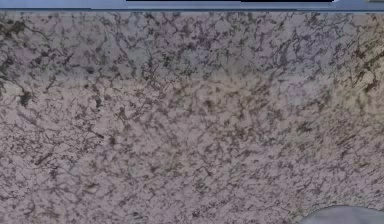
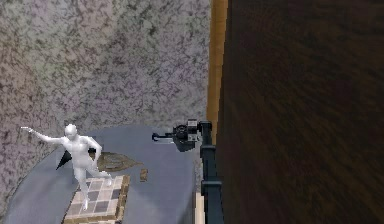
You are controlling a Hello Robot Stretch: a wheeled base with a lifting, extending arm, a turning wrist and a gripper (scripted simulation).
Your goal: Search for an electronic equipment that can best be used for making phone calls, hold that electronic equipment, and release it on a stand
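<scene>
1. Dark and small, the pincer (image 2: 156,137) sits at the far end of a dark square arm (image 2: 207,168), its two thin fingers reaching toward the arm side view's left, over the back edge of a round grey surface (image 2: 165,165).
2. The fingertips are too small and dark against that surface for me to tell whether they hold anything.
3. I cannot pick out a phone for certain; none of the small shapes on the surface is clear enough to name as one.
4. A white statue of a standing figure with its arms flung out (image 2: 78,153) stands on a square chequered base of pale and brown tiles (image 2: 98,198), at the near left of the surface and well apart from the pincer.
5. Between the statue and the pincer a flat olive-brown patch (image 2: 120,160) lies on the surface, with a small dark scrap (image 2: 145,175) just beside it.
6. A tall dark brown wooden panel (image 2: 300,110) takes up the arm side view's right, with a lighter tan edge (image 2: 214,70) down its left side.
7. Speckled grey-pink stone-like ground (image 1: 190,110) spreads across the forward view, with a pale grey curved rim (image 1: 345,214) at the bottom right corner.
</scene>
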